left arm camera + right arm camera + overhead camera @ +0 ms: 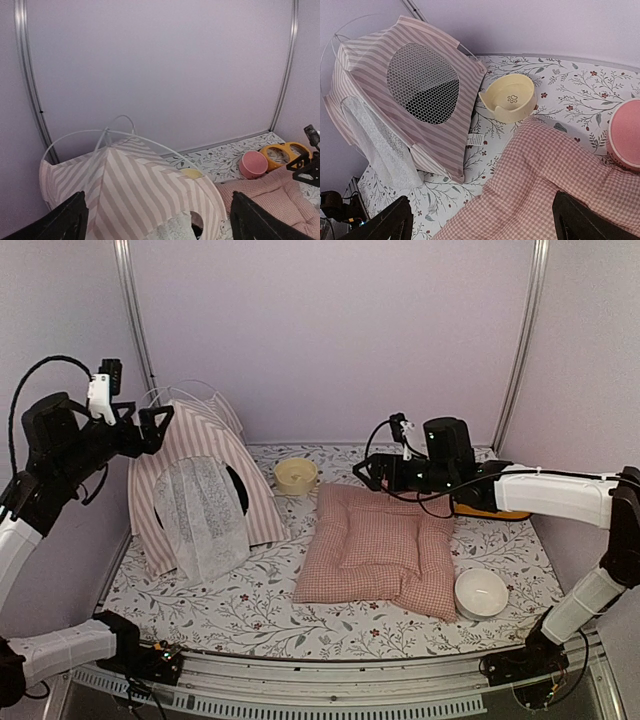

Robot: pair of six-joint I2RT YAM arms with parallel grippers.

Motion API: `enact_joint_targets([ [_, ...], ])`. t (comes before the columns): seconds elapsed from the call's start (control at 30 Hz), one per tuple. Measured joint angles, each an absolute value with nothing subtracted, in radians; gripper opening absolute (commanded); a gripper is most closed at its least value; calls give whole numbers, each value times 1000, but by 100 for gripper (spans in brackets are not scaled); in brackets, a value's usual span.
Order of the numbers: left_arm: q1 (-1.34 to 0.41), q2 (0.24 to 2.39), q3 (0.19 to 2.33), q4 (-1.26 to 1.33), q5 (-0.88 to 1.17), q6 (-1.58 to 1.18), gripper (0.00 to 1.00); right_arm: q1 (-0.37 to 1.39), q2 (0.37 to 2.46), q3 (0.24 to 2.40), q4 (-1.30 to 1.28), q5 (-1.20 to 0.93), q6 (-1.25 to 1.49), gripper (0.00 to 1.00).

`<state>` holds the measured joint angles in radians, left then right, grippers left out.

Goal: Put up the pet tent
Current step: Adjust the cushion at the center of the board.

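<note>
Hovering over the pet tent (200,485), standing at upper left, the left gripper (157,201) is recorded wide open, nothing held. The right gripper (481,201) is spread open above the checked cushion (375,550), empty. Cream bowl (510,97) and white bowl (480,592) are noted empty.

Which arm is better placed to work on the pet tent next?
Left, probably: the left end effector, open, hovers over the pet tent, while the right end effector hangs over the pink cushion, farther off.

Pet tent (447,127): striped cloth, sheer curtain, mesh window.
</note>
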<state>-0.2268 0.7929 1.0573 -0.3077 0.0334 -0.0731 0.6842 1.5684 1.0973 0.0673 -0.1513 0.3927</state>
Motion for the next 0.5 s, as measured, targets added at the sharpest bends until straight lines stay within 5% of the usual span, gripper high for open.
enact_joint_targets([
  [0.5,-765,1197,1152,-170,-81,-82,99,589,1318,795,44,4,558,99],
])
